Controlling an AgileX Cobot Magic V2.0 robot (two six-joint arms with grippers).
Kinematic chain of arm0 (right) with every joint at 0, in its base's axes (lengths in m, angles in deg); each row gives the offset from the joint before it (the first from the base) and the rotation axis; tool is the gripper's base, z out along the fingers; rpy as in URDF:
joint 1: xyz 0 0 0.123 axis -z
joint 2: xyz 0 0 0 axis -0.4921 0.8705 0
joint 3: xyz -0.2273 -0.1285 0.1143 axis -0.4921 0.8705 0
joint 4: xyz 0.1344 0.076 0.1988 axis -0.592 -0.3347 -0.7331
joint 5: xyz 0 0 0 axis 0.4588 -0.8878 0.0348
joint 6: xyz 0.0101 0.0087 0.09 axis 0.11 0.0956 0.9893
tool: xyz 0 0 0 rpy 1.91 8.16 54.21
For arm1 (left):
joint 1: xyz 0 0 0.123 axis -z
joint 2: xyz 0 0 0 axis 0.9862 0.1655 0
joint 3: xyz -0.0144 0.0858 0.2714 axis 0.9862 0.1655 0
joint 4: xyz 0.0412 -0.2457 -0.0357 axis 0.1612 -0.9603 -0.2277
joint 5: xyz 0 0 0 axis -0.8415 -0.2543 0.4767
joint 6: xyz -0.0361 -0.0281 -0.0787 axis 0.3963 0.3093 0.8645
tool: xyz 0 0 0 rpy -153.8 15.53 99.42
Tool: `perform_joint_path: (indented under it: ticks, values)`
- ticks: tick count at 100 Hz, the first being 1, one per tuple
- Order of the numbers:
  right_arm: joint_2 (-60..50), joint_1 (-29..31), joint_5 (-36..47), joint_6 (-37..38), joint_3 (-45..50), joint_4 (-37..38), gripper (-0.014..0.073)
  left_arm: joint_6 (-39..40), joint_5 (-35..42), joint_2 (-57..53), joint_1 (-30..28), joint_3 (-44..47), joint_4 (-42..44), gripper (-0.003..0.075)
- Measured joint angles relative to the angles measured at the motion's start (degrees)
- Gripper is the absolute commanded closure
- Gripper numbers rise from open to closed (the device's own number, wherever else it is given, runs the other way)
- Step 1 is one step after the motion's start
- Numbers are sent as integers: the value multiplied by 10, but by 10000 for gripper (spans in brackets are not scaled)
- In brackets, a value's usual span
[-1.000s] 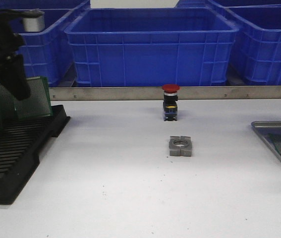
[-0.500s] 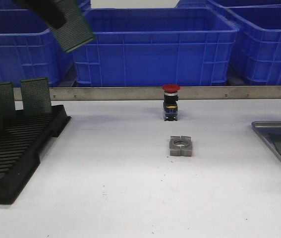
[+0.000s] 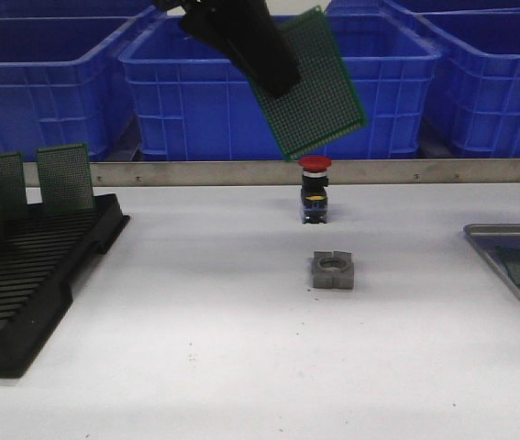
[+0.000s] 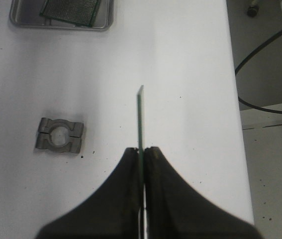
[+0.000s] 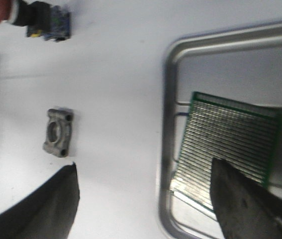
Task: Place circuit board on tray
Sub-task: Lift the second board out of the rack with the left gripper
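Circuit board (image 3: 317, 87) hangs tilted in the air over the counter's (image 3: 241, 348) middle, above the metal clamp block (image 3: 334, 271) and red push button (image 3: 315, 188), pinched by one edge in your left fingers (image 4: 141, 152). The tray (image 3: 489, 240) waits at three o'clock, already holding another board (image 5: 228, 142). Your right fingers (image 5: 145, 191) are spread above it. That thin pinch could let the board swing or slip in transit

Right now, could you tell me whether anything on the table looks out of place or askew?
Only mildly: the circuit board in the tray lies skewed, its edges not square to the rim. The left gripper holds another circuit board tilted in the air. The red pushbutton stands upright and the metal clamp block lies flat.
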Motion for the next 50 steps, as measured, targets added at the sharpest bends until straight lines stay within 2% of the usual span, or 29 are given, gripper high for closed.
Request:
perform_joint_path:
  ticks: [16, 33, 50]
  values:
    - [-20, -34, -61, -104, -10, -43, 31, 0, 0, 0, 2, 5, 0, 738]
    - [-60, -78, -117, -222, -32, -57, 31, 0, 0, 0, 2, 5, 0, 738]
    - [-106, -115, -126, -279, -38, -59, 31, 0, 0, 0, 2, 5, 0, 738]
